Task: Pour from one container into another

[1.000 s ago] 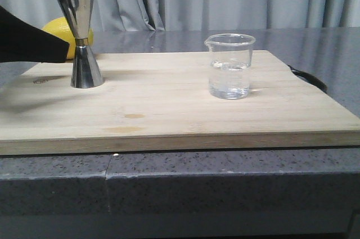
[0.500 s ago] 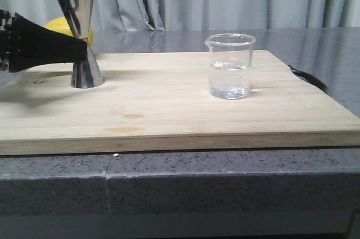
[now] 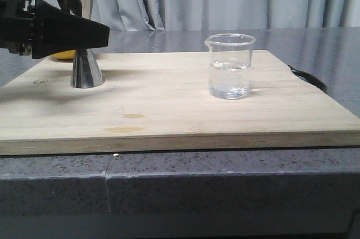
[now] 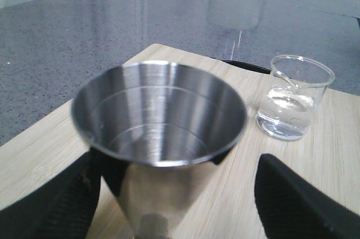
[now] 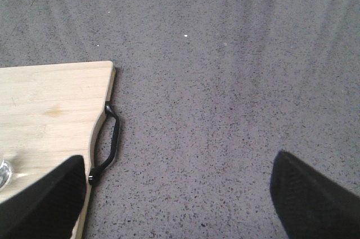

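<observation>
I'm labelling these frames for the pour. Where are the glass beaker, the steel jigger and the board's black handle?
glass beaker (image 3: 229, 67), front view, on its clear wall at the liquid line.
steel jigger (image 4: 160, 109), left wrist view, inside its upper cup.
black handle (image 5: 108, 149), right wrist view, mid-loop.

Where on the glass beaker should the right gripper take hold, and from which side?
Grip the beaker around its straight wall above the water line, coming in level from the right, the open side nearest the right gripper. It stands upright and holds liquid, so a side grip keeps it level and leaves the lip free.
</observation>
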`<state>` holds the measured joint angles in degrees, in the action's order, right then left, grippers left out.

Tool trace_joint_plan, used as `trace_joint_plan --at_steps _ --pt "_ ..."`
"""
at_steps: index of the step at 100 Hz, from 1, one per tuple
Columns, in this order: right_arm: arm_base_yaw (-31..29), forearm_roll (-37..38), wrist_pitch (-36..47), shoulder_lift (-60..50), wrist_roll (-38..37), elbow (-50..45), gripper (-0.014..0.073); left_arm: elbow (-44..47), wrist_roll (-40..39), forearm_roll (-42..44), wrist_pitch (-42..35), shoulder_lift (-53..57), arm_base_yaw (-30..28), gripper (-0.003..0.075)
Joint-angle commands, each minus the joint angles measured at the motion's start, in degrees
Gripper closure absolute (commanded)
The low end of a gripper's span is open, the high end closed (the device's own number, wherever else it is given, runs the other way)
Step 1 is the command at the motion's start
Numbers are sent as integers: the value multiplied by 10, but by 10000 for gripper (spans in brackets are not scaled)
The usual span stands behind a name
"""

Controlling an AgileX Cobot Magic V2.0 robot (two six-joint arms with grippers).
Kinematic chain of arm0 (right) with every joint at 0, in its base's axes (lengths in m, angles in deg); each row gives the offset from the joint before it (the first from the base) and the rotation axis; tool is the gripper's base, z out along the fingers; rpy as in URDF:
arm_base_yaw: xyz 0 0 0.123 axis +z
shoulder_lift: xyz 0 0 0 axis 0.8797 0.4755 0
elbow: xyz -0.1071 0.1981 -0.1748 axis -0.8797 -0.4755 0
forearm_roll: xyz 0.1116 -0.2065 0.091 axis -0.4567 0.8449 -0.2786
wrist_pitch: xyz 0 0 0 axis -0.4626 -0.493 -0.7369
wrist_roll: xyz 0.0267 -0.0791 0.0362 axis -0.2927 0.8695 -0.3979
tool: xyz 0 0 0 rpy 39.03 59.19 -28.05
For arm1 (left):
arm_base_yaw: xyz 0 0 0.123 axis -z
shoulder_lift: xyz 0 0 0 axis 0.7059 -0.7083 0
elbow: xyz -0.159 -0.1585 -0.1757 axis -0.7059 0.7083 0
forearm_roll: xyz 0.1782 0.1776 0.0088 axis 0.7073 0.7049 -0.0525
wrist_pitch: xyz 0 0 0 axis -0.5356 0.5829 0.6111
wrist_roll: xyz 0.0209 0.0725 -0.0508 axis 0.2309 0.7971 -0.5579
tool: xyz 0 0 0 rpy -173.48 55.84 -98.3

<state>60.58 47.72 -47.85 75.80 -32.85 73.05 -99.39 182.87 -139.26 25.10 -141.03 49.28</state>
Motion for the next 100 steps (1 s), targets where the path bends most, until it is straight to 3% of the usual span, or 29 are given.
trace_joint_plan --at_steps 1,58,100 --pt "-3 0 46 7 4 20 -5 -14 3 -53 59 17 4 237" --pt "-3 0 46 7 4 20 -5 -14 3 -53 59 17 4 481" --pt "-3 0 46 7 4 20 -5 -32 -22 -53 59 17 4 514"
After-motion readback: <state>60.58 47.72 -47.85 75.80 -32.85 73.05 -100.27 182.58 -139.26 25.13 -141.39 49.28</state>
